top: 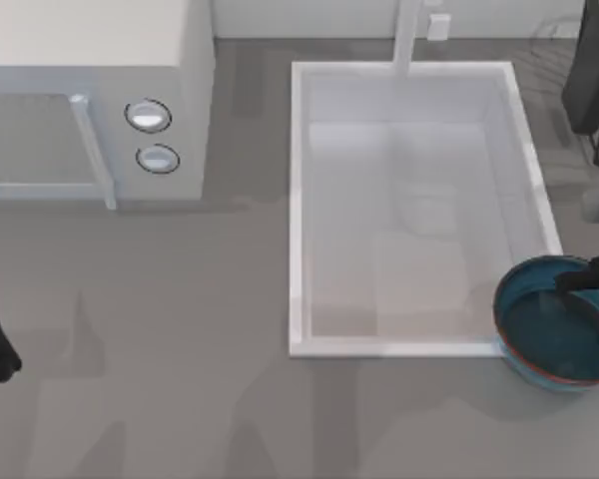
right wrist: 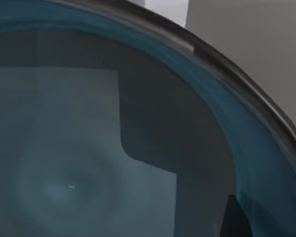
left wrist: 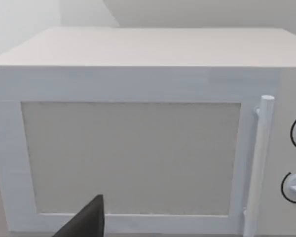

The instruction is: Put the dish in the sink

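No text, label, brand, number or sign readable anywhere. Blank faces on the microwave (top: 100, 100), knobs (top: 148, 116) ringed only by a black curved line, nothing printed on the sink (top: 298, 200) or the dish (top: 539, 329).

one dish (top: 554, 334), one sink (top: 298, 210), one microwave (top: 95, 60), two knobs (top: 148, 116)
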You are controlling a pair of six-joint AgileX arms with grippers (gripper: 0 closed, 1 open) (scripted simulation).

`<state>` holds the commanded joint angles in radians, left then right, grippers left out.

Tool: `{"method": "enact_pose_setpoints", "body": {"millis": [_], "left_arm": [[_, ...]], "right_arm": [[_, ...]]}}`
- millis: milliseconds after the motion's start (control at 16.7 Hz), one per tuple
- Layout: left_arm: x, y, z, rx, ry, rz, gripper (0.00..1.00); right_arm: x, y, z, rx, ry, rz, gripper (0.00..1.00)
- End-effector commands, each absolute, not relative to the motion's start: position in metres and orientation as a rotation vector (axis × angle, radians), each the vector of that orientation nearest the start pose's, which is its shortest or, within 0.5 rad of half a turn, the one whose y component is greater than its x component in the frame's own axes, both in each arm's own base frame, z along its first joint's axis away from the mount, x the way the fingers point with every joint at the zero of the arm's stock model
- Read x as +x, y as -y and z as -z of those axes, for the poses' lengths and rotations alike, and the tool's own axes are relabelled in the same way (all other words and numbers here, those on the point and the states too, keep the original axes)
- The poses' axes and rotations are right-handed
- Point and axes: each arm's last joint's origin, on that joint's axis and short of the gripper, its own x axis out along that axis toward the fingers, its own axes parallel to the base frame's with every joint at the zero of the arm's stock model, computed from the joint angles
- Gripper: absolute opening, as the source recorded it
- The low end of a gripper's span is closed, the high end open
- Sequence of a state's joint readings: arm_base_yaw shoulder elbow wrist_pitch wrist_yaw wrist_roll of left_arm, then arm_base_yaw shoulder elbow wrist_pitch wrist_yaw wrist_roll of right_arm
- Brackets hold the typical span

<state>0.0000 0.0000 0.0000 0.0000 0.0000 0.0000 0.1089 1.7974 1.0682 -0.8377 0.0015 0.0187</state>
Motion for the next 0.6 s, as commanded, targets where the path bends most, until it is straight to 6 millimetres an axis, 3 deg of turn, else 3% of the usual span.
{"method": "enact_pose_setpoints", "body": {"millis": [180,600], "left_arm": [[0.106,0.001,-0.16,0.0,0.0,0.0,1.0],[0.106,0.001,-0.16,0.0,0.0,0.0,1.0]], "right_arm": [[0.315,-0.036,-0.166,-0.075,-1.558,-0.074,0.0],[0.31,-0.035,-0.264,-0.073,-1.592,-0.07,0.0]]}}
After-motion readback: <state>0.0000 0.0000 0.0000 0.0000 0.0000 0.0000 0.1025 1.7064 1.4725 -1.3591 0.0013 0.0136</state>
